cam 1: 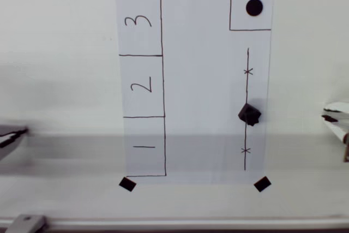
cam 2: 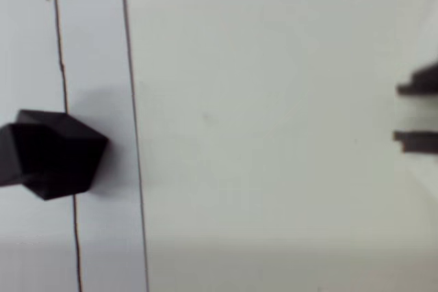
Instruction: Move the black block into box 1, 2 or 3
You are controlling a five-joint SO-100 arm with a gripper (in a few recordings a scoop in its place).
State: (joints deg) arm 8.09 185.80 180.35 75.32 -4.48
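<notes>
Leftmost on the paper sheet [cam 1: 196, 80] in the overhead view ran a column of three drawn rectangles, with the box [cam 1: 144, 145] marked by a dash-like "1" at the bottom, the rectangle "2" [cam 1: 142, 85] above it and the rectangle "3" [cam 1: 139, 22] at the top. All three were empty. Further right, the black block [cam 1: 249, 114] sat on the pen line [cam 1: 247, 91] between its two crosses, well apart from the box; the wrist view caught the same block [cam 2: 51, 153] at its left edge, astride that line. At the right edge of the overhead view the gripper [cam 1: 335, 118] lay off the sheet, short of the block and holding nothing; how far its jaws stood apart I cannot tell. I judge the task was at the approach step, the grasp not yet made. The next move would call for reaching left over the block, closing on it, then carrying it across the sheet to the box.
</notes>
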